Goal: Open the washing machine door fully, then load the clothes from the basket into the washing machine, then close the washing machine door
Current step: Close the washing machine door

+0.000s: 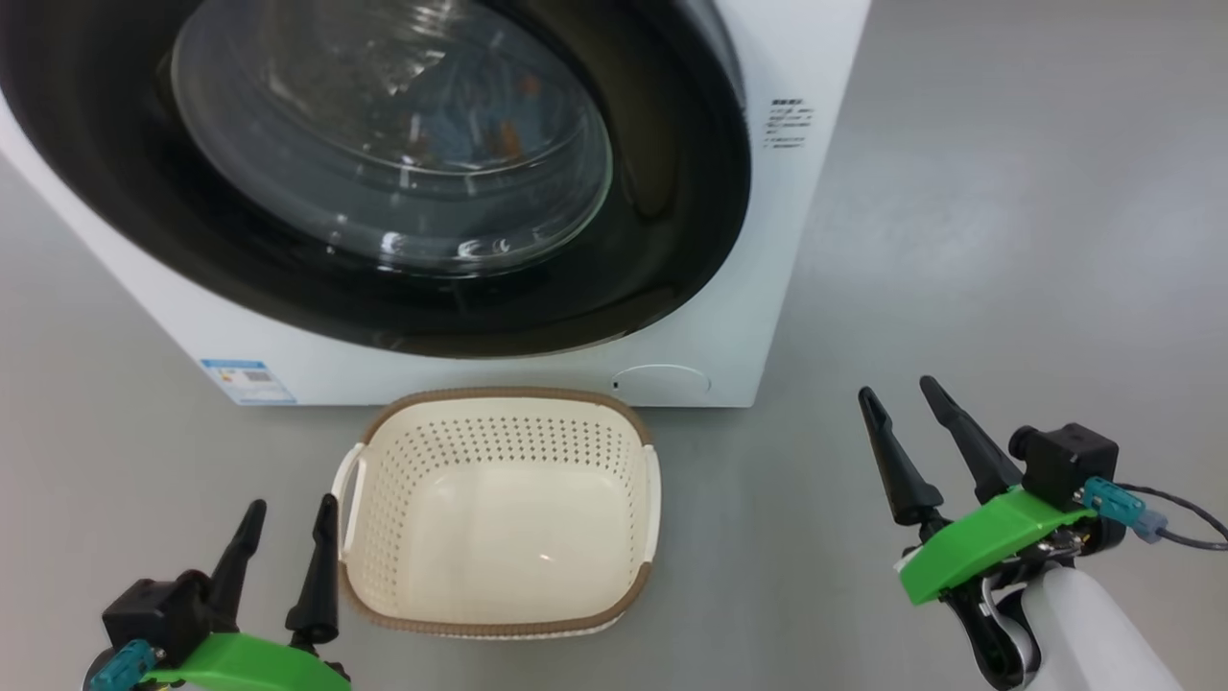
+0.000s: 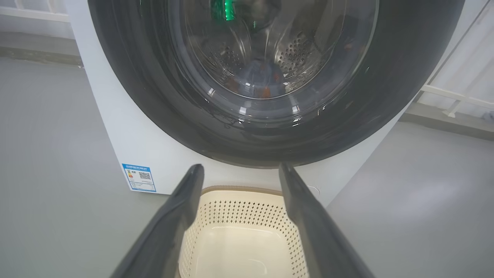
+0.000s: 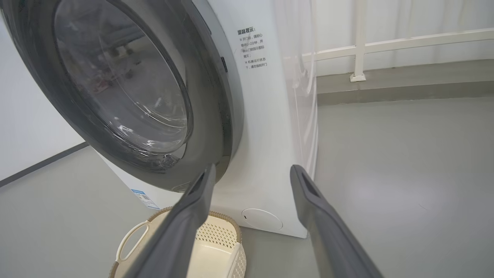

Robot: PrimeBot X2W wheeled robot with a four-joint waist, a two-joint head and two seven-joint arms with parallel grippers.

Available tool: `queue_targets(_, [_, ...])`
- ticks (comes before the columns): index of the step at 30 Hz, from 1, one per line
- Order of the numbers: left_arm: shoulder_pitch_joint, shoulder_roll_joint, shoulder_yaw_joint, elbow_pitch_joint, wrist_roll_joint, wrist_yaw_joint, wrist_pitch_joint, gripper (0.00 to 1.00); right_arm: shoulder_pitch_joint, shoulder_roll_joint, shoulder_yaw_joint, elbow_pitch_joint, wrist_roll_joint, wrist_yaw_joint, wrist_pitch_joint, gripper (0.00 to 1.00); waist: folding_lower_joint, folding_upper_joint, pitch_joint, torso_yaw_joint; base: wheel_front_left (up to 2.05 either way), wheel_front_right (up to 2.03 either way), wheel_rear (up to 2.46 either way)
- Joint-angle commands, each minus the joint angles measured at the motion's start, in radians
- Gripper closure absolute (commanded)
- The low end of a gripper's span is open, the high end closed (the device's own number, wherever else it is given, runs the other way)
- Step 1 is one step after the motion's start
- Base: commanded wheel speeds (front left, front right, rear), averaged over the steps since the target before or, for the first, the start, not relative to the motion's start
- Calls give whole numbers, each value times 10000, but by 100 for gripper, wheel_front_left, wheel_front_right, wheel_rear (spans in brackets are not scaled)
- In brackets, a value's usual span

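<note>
Left hand (image 1: 293,502): fingers apart, nothing between them, just beside the basket's near-left corner.

Right hand (image 1: 897,387): fingers apart, empty, well off the basket's right side.

Basket (image 1: 499,393): on the grey floor (image 1: 1007,240), nothing in it. Light, stiff plastic; best taken by a side handle (image 1: 347,485).

Just behind the basket: washing machine (image 1: 729,336). Washing machine door (image 1: 672,192) lies against the front, apparently shut; latch cannot be confirmed. Rigid, hinged, and the glossy finish is likely slippery. Press flat on the black rim (image 1: 288,278), not the glass dome (image 1: 384,144).

Beyond the basket, behind the glass: clothes (image 2: 264,79), blue with orange specks, in the drum (image 2: 297,54). Soft, light. Task judged at or near its end.
</note>
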Motion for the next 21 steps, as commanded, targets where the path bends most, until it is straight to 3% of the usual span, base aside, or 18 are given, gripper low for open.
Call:
queue_targets(1, [-69,284,394,-212,58,-15,-65,0,187,-44,116,-256,19,-59,-48,0,0,0,-262,-292,0,0,0])
queue_targets(21, [262,447,521,-212,55,-15,-65,0,1095,-105,-378,-360,-12,-59,-48,0,0,0,-697,-1244,0,0,0])
